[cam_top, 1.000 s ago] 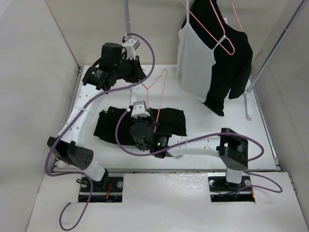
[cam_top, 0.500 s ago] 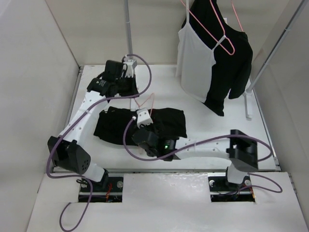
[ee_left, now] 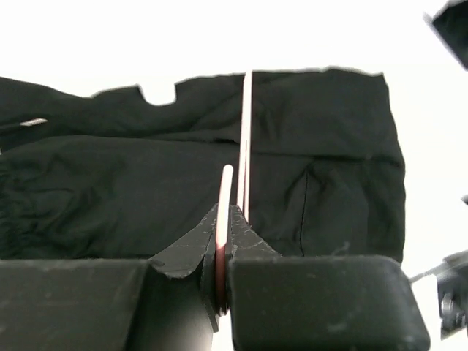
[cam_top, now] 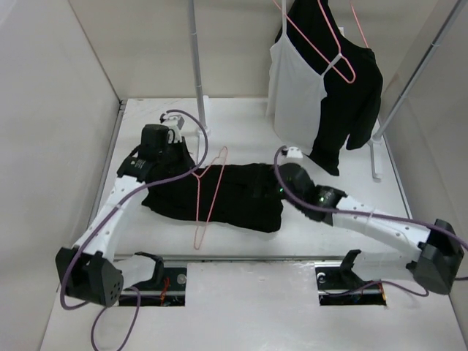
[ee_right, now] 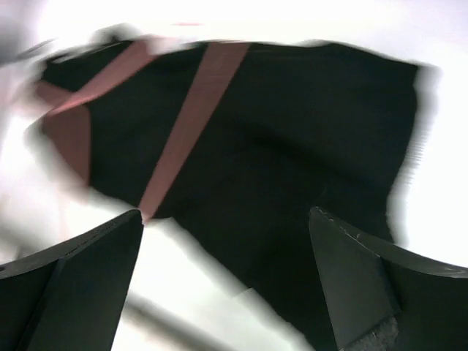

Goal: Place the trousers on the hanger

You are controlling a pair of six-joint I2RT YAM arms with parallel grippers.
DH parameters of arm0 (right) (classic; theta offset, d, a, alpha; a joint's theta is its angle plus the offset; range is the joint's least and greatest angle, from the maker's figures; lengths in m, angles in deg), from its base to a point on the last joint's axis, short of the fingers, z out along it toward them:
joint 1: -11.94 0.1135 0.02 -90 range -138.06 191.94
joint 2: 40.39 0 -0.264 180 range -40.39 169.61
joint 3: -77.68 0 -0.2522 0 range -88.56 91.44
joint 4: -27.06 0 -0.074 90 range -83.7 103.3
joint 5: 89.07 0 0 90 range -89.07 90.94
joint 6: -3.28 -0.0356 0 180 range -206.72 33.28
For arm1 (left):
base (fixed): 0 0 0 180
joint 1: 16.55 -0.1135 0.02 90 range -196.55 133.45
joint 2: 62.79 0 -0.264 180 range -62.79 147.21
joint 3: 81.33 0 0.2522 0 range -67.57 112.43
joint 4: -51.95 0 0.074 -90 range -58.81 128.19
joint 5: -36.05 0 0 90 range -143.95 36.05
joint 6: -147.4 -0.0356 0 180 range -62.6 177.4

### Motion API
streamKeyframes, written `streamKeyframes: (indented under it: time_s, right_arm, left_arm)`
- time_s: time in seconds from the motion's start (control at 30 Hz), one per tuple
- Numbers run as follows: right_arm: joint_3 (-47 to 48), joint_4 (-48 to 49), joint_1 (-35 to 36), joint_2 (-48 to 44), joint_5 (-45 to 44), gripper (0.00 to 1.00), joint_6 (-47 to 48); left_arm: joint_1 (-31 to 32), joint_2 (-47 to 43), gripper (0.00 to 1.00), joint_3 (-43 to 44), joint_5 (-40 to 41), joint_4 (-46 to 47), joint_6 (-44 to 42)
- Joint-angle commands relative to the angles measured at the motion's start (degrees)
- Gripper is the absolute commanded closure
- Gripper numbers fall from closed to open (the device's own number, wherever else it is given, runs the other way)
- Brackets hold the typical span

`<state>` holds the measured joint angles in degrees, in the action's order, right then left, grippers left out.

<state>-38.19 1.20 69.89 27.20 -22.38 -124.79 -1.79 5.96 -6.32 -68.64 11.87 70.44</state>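
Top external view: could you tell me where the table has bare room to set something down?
Bare: the far strip between rack pole and white camisole; the near-right patch in front of the right arm. Crowded: mid-table, with trousers, hanger and left arm.

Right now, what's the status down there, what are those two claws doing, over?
Left gripper shut on pink hanger. Right gripper open, over black trousers. Pink hanger is held above black trousers, not hung yet. Nothing in the way.
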Motion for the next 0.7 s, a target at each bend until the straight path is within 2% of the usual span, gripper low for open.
streamKeyframes:
  time_s: [0.0, 0.23, 0.4, 0.47, 0.57, 0.6, 0.67]
  right_arm:
    - [-3.3, -2.1, -14.3, 2.8, 15.5, 0.0, -8.0]
    - [-4.5, 2.9, -27.2, 9.0, 23.1, 0.0, -8.6]
    - [-4.5, 5.9, -25.1, 14.2, 26.4, 0.0, -7.4]
    - [-6.2, 7.0, -23.9, 15.6, 26.9, 0.02, -8.2]
    - [-9.6, 12.2, -23.9, 16.3, 26.9, 0.09, -12.4]
    - [-11.2, 13.0, -23.9, 16.3, 26.9, 0.16, -13.3]
    - [-11.3, 13.5, -24.5, 16.3, 26.4, 0.25, -14.0]
  left_arm:
    - [0.0, -4.1, 1.0, -1.7, 7.7, 4.7, 5.0]
    - [1.9, -9.0, 1.0, -8.4, 9.4, 6.5, 8.6]
    - [2.7, -7.8, 1.0, -11.1, 7.8, 4.2, 13.8]
    - [3.3, -7.8, 1.0, -12.4, 7.0, 6.4, 16.1]
    - [3.3, -7.2, 1.0, -13.0, 7.0, 8.0, 17.4]
    - [3.3, -7.2, 1.0, -13.7, 7.0, 8.0, 17.4]
    - [3.3, -7.2, 1.0, -14.2, 7.0, 8.0, 17.4]
